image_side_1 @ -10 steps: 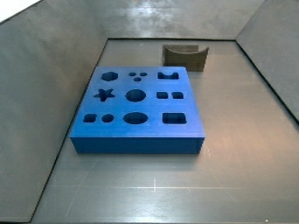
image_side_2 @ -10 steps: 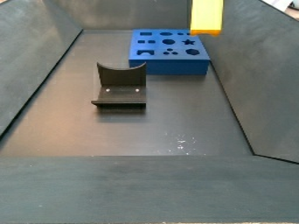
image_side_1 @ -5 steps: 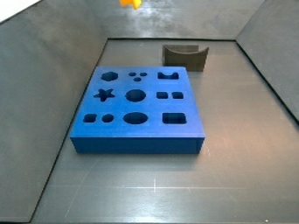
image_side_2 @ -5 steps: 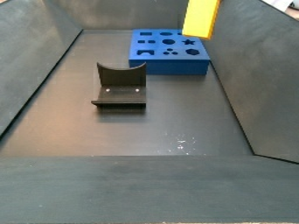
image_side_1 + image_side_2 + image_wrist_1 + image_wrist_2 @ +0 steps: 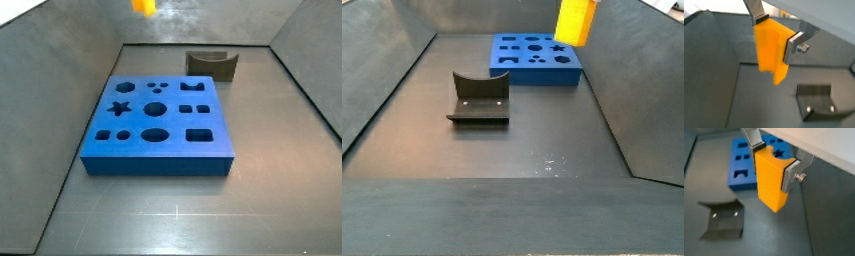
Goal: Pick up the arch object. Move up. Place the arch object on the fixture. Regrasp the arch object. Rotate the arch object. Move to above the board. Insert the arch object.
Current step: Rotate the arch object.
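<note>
In both wrist views the end effector is seen pinching the arch object by its upper flat sides, raised high, with the fixture and the board far below; the block is judged light, rigid, and smooth enough to slip.

Arch object yellow-orange, upright, clamped in gripper high above floor (notch visible in a wrist view). Board blue, flat on floor. Fixture dark, empty, close to board

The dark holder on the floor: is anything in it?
Empty. The fixture holds nothing; the claw grips the arch object up in the air.
</note>
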Available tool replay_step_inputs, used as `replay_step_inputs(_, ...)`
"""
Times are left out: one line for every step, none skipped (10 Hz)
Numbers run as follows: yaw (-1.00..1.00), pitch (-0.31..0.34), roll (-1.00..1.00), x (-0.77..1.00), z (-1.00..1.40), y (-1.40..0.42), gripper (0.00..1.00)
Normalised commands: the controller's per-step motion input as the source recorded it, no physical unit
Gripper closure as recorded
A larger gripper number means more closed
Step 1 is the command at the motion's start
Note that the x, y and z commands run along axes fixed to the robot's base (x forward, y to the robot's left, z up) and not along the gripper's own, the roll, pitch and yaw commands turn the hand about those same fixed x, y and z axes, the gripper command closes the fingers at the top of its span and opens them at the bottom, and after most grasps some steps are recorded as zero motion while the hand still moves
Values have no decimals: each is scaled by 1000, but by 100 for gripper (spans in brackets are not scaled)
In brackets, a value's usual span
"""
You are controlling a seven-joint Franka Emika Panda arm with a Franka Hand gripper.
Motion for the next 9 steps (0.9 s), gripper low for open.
replay_step_inputs(-438,452,-675,52,43,21,100)
replay_step_inputs(-281,370,-488,78,30,24,100)
replay_step_inputs(-209,317,-367,87,15,27,100)
replay_step_inputs(-103,211,-201,74,6,13,100)
replay_step_inputs(-1000,0,0,-97,0,-2,100)
replay_step_inputs(-1000,-3,0,-94,2,2,100)
replay_step_inputs(-1000,-4,0,-79,11,5,100)
replay_step_inputs(-1000,-4,1,-60,10,9,100)
replay_step_inputs(-1000,-4,1,-43,7,12,100)
